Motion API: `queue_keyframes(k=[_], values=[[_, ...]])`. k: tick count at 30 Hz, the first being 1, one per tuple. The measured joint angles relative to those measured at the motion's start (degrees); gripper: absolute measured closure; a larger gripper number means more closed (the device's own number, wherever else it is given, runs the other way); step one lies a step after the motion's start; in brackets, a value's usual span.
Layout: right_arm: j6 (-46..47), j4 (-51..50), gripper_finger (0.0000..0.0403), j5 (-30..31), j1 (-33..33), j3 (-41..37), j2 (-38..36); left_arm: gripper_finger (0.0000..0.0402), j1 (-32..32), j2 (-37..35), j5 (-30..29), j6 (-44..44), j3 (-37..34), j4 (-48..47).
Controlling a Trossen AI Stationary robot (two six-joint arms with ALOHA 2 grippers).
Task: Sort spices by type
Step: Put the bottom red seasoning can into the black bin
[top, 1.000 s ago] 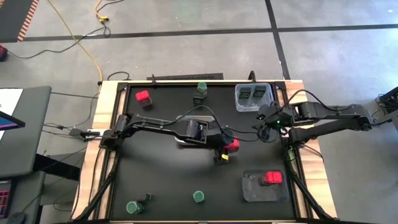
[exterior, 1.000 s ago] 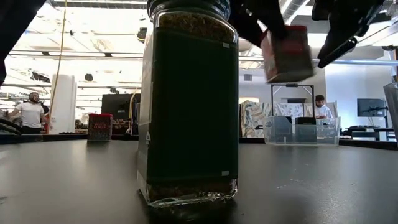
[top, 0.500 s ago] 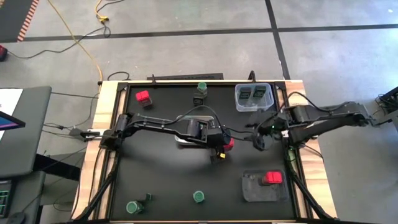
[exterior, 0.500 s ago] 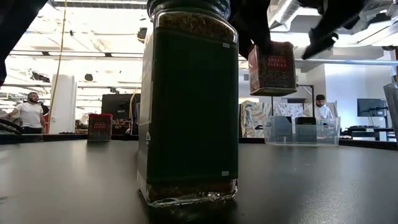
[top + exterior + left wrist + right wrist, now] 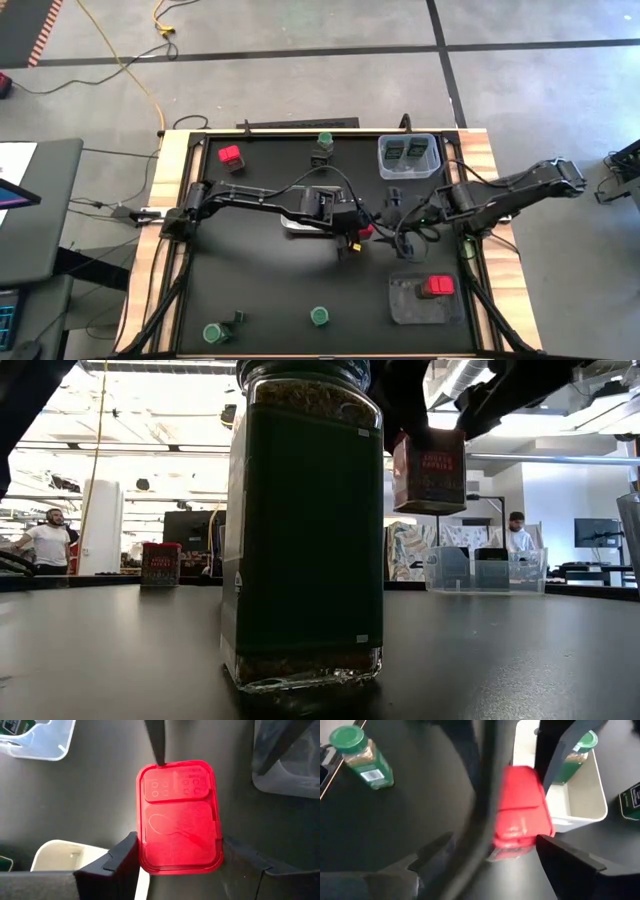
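1. The right pincer (image 5: 398, 222) has swung in from the right edge of the black tabletop (image 5: 260, 290) over the last second and now sits just beside the red rectangular plastic spice box (image 5: 366, 231), its fingers spread wide on either side of it in the right wrist view.
2. The left pincer (image 5: 356, 236) holds that box by its long sides, lifted clear of the tabletop near the middle.
3. This looks like a handover in mid-air: the box would pass to the right arm, probably bound for the grey plastic tray (image 5: 410, 307) at the near right, where another red box (image 5: 437, 286) already lies.
4. The right fingers flank the box without clamping it yet.
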Motion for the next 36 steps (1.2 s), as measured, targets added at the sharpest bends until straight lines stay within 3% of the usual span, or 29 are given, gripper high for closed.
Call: queue_keyframes(k=[11, 20, 36], values=[[-4.0, 4.8, 0.0093, 0.2, -0.7, 0.1, 0.6, 0.019, 0.0, 0.0, 0.0, 0.2, 0.0, 0.0], [-5.6, 6.0, 0.0093, 0.2, -0.7, 0.1, 5.8, 0.019, -0.1, 0.2, 0.3, 0.8, -0.1, -0.1], [-6.2, 9.1, 0.0093, -0.1, -2.8, 0.0, 4.8, 0.019, -0.4, 0.0, -0.1, -0.8, 0.0, -0.6]])
